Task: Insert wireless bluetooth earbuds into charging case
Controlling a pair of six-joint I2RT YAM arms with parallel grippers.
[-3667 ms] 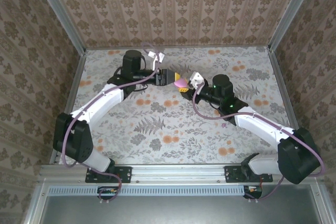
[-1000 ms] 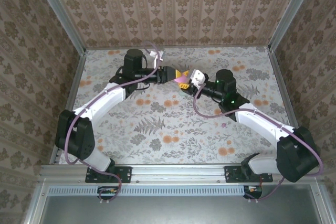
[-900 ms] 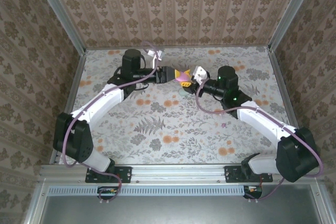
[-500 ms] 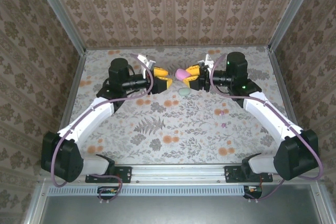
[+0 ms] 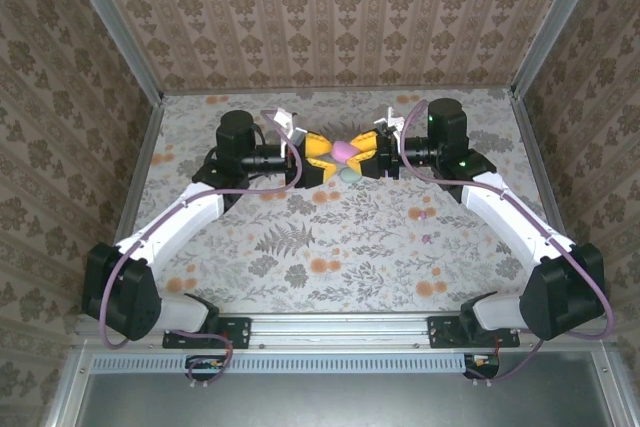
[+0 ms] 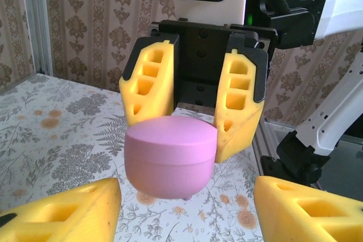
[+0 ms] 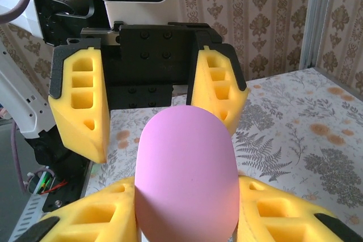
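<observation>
Closer now, the empty, open left gripper [image 5: 325,158] faces the case [image 5: 344,150] pinched by the right gripper [image 5: 357,157]; opening its lid likely follows.

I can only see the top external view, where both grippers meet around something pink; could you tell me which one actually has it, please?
Observer: The right gripper has it. In the left wrist view its jaws pinch the pink case from both sides, lifted off the table.
Operator: Thank you. Is the left one gripping it too?
Observer: No. The left gripper has its jaws spread wide, with a gap to the case on each side.
Operator: And is the case open?
Observer: No, the left wrist view shows the lid shut flat on the case.
</observation>
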